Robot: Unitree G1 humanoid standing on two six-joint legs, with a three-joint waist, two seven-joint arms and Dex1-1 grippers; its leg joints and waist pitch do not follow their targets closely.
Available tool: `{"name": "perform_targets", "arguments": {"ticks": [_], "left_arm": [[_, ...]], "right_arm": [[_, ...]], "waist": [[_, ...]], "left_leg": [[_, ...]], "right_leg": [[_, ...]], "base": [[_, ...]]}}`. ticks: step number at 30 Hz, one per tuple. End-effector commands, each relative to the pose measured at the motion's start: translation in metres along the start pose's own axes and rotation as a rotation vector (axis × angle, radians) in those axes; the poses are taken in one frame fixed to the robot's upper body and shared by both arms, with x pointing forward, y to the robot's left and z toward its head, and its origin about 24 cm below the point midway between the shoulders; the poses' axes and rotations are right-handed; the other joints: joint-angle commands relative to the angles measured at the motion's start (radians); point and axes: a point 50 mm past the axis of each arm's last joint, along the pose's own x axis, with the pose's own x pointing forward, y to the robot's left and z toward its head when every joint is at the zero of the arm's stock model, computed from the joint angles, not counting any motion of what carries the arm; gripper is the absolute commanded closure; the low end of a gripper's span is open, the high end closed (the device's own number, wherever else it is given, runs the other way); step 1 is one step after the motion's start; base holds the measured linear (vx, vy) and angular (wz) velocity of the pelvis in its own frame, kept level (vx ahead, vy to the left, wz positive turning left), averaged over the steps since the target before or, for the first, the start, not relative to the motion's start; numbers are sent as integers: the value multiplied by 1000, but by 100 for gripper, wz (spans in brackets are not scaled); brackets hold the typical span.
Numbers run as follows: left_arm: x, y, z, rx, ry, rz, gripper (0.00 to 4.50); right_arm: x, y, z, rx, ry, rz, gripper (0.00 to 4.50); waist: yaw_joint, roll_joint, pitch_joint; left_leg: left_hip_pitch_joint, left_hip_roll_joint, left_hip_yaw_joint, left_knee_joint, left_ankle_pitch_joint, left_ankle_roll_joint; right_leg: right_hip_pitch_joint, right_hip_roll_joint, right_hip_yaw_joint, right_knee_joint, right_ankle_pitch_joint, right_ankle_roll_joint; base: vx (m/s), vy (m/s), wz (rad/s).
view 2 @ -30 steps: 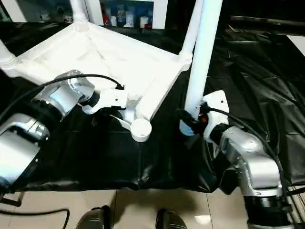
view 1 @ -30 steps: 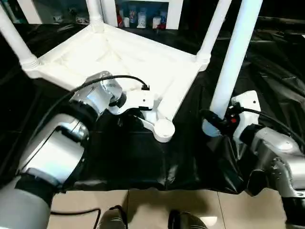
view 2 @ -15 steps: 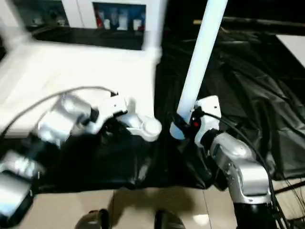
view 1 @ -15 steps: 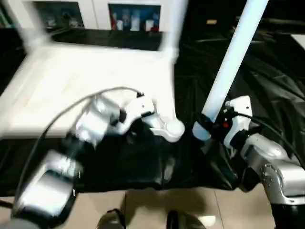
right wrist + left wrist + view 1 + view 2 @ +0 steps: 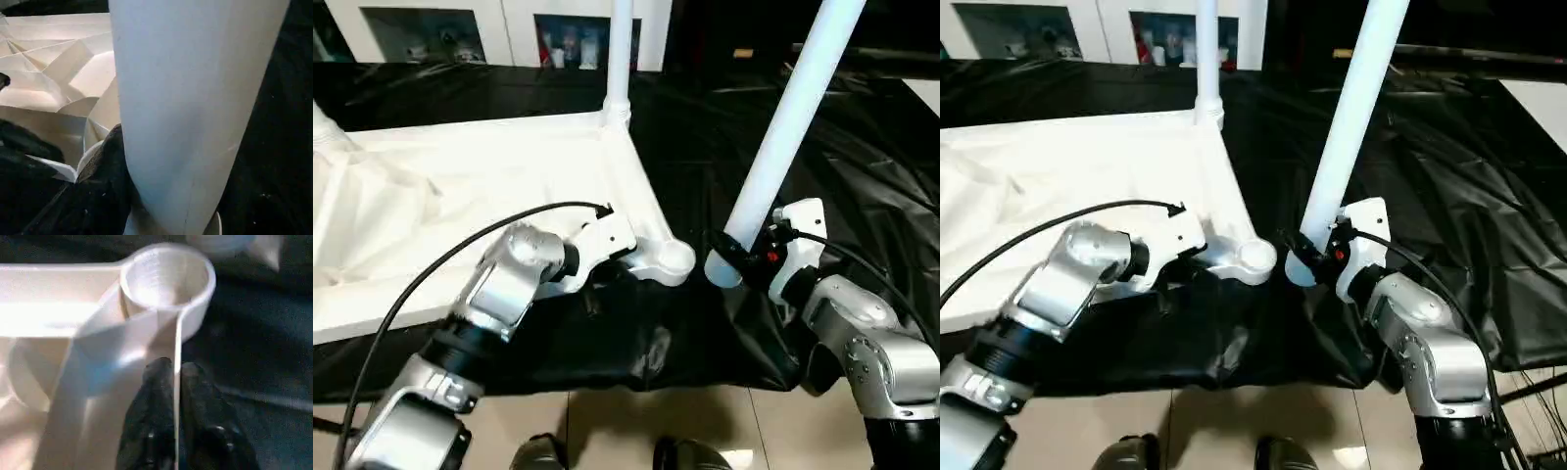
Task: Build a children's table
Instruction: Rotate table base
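The children's table (image 5: 460, 186) lies upside down on the black cloth, ribbed underside up. One leg (image 5: 620, 49) stands in its far corner, and another leg (image 5: 321, 125) shows at the left edge. The near corner socket (image 5: 672, 258) is empty. My left gripper (image 5: 175, 373) is shut on the thin rim wall just left of that socket (image 5: 166, 276), one black finger (image 5: 157, 382) on each side. My right gripper (image 5: 736, 257) is shut on the lower end of a loose white leg (image 5: 783, 127), which slants up and away. The leg's bottom end hangs just right of the socket, apart from it.
A white cabinet with glass doors (image 5: 509, 24) stands behind the work table. Wrinkled black cloth (image 5: 871, 147) covers the table to the right. The cloth's front edge hangs over a tan floor (image 5: 607, 431), close below both grippers.
The head camera has shifted only slightly. The table top has swung round with my left gripper still on its rim. The empty socket is now closer to the held leg's lower end.
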Motion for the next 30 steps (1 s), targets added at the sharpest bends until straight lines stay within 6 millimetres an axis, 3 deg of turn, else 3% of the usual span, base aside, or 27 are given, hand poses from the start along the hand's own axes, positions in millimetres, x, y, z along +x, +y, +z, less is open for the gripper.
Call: {"name": "perform_targets", "arguments": {"ticks": [1,7,14,21,24,30], "left_arm": [[-3,3,5,54,-25,-2,381],[-6,6,3,92,0,-67,368],[-4,4,-2,92,22,-131,358],[1,7,-3,90,14,-120,358],[2,8,-3,90,11,-125,358],[1,9,-6,82,24,-146,413]], "right_arm": [[-3,-5,2,-16,-1,-6,262],[-2,-5,2,-28,5,6,262],[-3,-5,2,-36,8,8,262],[-2,-2,3,-30,0,25,262],[-1,-2,4,-21,-6,38,262],[3,-1,16,25,-55,80,262]], "waist": [[8,-11,-103],[22,-13,-108],[24,-11,-111],[27,-15,-113],[27,-16,-111],[25,-17,-110]], "left_leg": [[18,16,-3,-57,-135,63],[21,15,-2,-55,-136,56],[20,15,-3,-54,-149,39],[18,14,-2,-51,-133,46],[18,14,-2,-51,-151,43],[18,14,-4,-52,-173,31]], "right_leg": [[63,-53,41,-64,-182,-188],[63,-54,42,-61,-173,-187],[65,-56,43,-58,-173,-192],[68,-56,44,-54,-143,-200],[67,-57,44,-58,-185,-192],[65,-57,44,-61,-230,-176]], "base": [[0,0,0],[0,0,0],[0,0,0],[0,0,0],[0,0,0],[0,0,0]]}}
